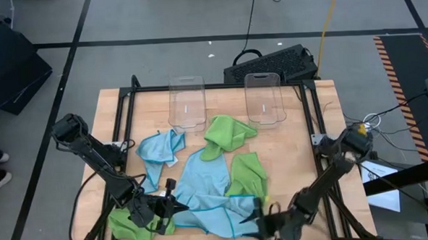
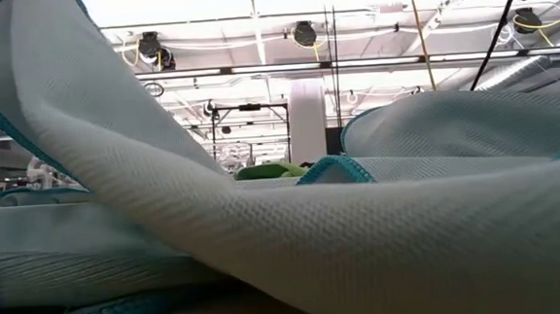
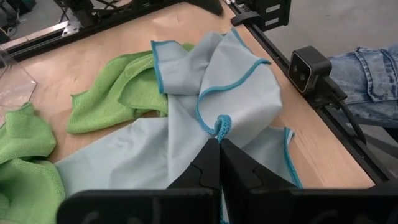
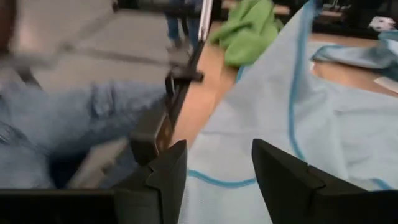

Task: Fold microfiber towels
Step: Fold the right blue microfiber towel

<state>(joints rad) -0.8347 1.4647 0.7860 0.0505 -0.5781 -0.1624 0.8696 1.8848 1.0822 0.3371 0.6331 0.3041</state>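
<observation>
No towel looks folded: the left gripper pinches the blue towel's hem, the right gripper gapes empty; green towels wait.

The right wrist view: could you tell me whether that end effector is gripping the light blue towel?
No, the right end effector stands open, with the light blue towel lying beyond its fingers, not pinched between them.

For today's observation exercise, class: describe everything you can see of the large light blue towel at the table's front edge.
The large light blue towel is a thin, finely woven cloth with a darker teal stitched hem. It lies rumpled and partly spread on the wooden table, one edge folded over itself near the front. The left gripper is shut on a bunched bit of its hem. The right gripper is open just above its front part. A green towel lies against its right side.
</observation>
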